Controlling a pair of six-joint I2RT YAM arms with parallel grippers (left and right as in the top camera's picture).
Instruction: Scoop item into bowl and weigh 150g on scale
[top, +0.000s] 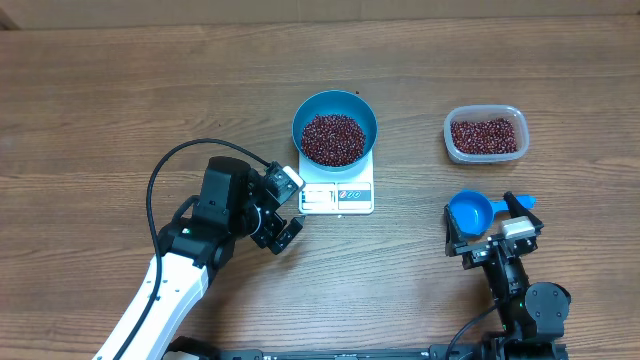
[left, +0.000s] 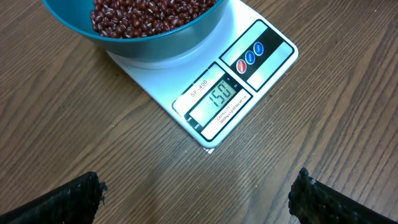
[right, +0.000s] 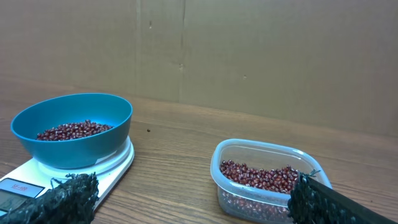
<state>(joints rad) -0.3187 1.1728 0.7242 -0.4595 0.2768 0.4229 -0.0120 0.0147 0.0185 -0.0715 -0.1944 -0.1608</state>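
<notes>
The blue bowl (top: 308, 112) stands on the white scale (top: 337, 197) and holds a heap of red-brown beans (top: 333, 138). In the left wrist view the scale's display (left: 219, 96) reads 150 below the bowl (left: 155, 38). My left gripper (top: 292, 208) is open just left of the scale's front edge, its fingers (left: 62, 202) wide apart over bare wood. At the right, my right gripper (top: 492, 232) stands open and empty just in front of the small blue scoop (top: 472, 210). Its view shows the bowl (right: 74, 124), the scale (right: 102, 169) and its fingers (right: 65, 198).
A clear plastic tub (top: 485, 134) with more beans sits at the back right, close ahead of my right gripper in the wrist view (right: 267, 177). A cardboard wall (right: 249, 56) stands behind the table. The left arm's black cable (top: 160, 175) loops over the table.
</notes>
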